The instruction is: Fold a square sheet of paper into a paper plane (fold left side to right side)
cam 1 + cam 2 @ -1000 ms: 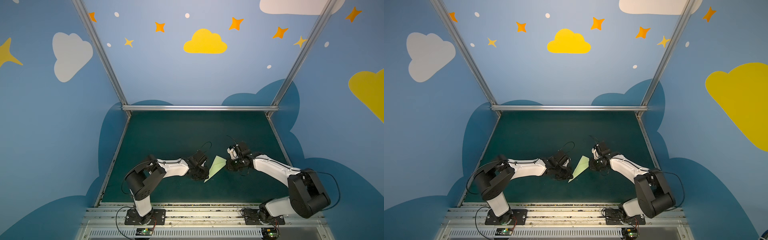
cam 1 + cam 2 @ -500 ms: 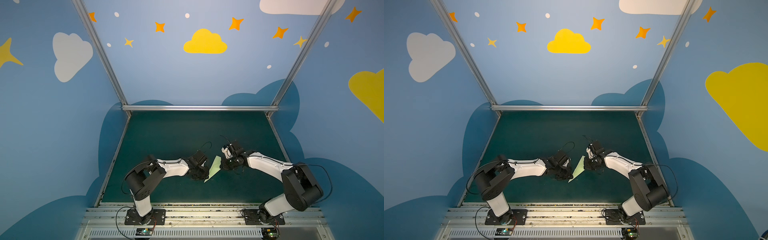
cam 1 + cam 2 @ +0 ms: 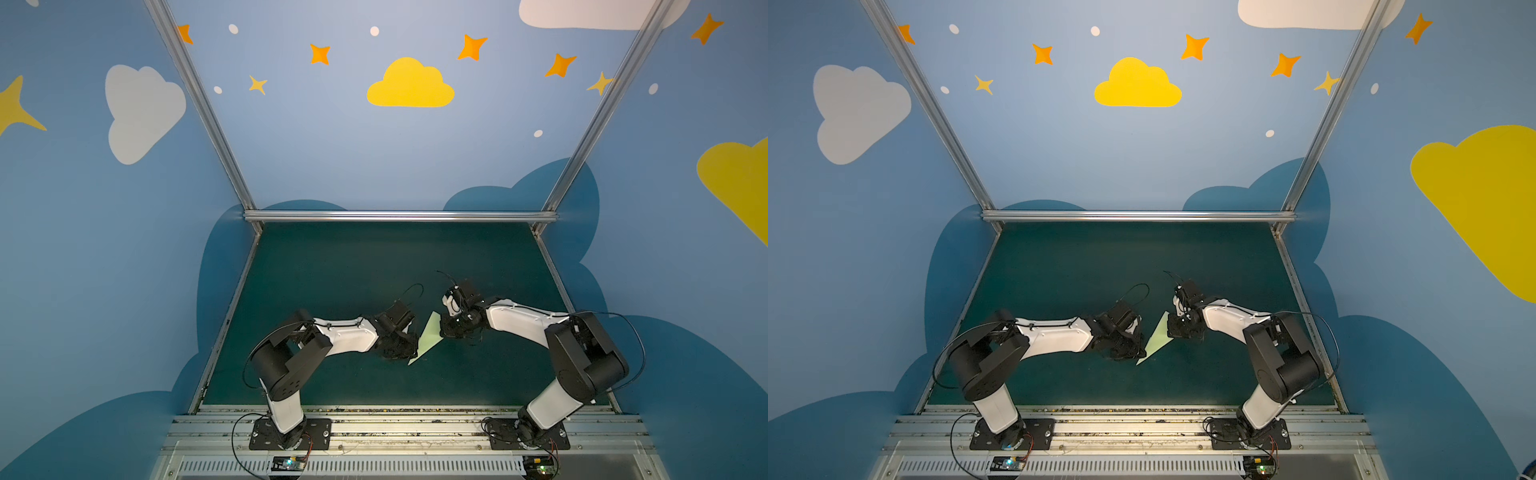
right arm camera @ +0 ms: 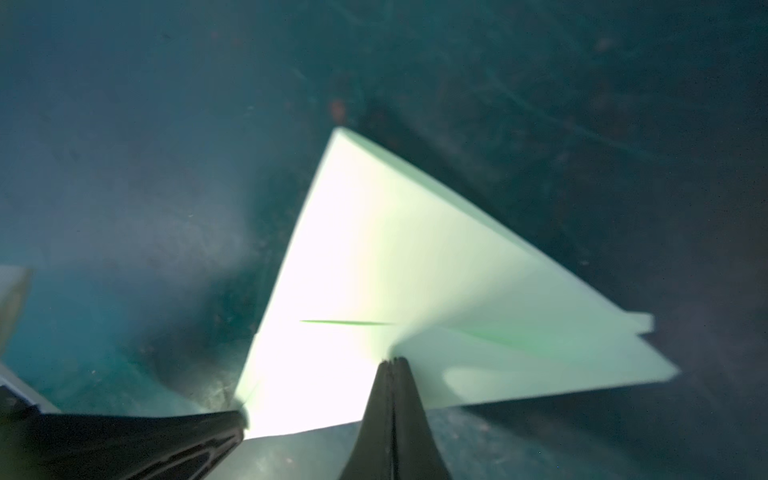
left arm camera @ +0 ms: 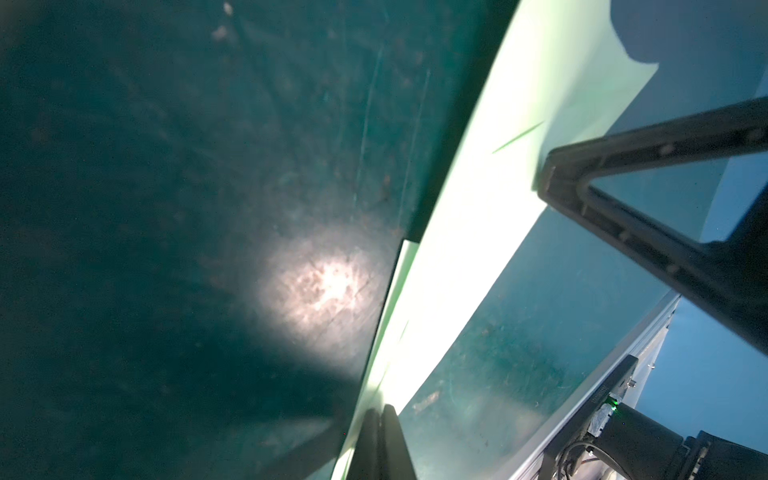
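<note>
Fingers, left [image 5: 382, 424]: pressed fully together and pinching the narrow near end of the folded paper [image 5: 478, 249]. In both top views they sit at the sheet's left edge [image 3: 413, 351].
Fingers, right [image 4: 392, 374]: closed flat against each other and pressed on the wider far part of the paper, which puckers into a small crease at their tips. In a top view they meet the sheet's right edge [image 3: 1170, 328].
Paper: a pale-green sheet folded into a long, pointed triangle [image 3: 428, 336], slanting from far-right to near-left and spanning the gap between the two arms. Layered edges show at its wide end in the right wrist view [image 4: 374, 270].
Height: most of the sheet lies on the tabletop [image 3: 374, 270] and casts a shadow. Whether the near tip touches the surface cannot be told.
Place: middle of the dark green tabletop, toward its near half.
</note>
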`<state>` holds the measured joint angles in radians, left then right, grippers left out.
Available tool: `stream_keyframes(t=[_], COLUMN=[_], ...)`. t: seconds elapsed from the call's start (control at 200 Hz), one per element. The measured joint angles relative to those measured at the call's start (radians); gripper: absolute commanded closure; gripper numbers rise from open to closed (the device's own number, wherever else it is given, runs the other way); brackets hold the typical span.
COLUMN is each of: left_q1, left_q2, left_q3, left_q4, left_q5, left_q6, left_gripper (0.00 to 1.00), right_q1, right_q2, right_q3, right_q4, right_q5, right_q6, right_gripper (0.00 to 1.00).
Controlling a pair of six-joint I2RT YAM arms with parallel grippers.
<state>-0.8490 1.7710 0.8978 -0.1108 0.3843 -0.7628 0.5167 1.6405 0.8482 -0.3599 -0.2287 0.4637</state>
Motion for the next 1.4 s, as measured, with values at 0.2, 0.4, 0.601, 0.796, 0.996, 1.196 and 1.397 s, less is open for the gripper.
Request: stream_keyframes(t=[0.2, 0.4, 0.601, 0.796, 0.996, 1.196, 1.397], left_q1=[0.000, 0.000, 0.000, 0.000, 0.004, 0.010, 0.012], left_q2=[0.000, 0.000, 0.000, -0.002, -0.006, -0.008, -0.007], left_q3=[0.000, 0.000, 0.001, 0.002, 0.006, 0.019, 0.041], left_q4=[0.000, 0.000, -0.002, -0.010, -0.036, -0.077, -0.140], left_q5=[0.000, 0.000, 0.000, -0.001, 0.000, 0.004, 0.003], left_q6=[0.000, 0.000, 0.002, 0.012, 0.030, 0.050, 0.068], left_gripper=[0.97, 0.97, 0.97, 0.97, 0.97, 0.97, 0.97], right_q1=[-0.072, -0.148, -0.151, -0.156, -0.160, -0.165, -0.160], right_q2=[-0.001, 0.003, 0.022, 0.024, 0.070, 0.123, -0.002], right_q3=[-0.017, -0.015, 0.020, 0.049, 0.117, 0.196, 0.111], right_q4=[0.015, 0.003, -0.043, -0.093, -0.158, -0.212, -0.202], right_q5=[-0.037, -0.056, -0.041, 0.035, 0.082, 0.114, 0.113], right_q6=[-0.001, 0.007, 0.048, 0.101, 0.129, 0.141, 0.134], right_gripper=[1.00, 1.00, 1.00, 1.00, 1.00, 1.00, 1.00])
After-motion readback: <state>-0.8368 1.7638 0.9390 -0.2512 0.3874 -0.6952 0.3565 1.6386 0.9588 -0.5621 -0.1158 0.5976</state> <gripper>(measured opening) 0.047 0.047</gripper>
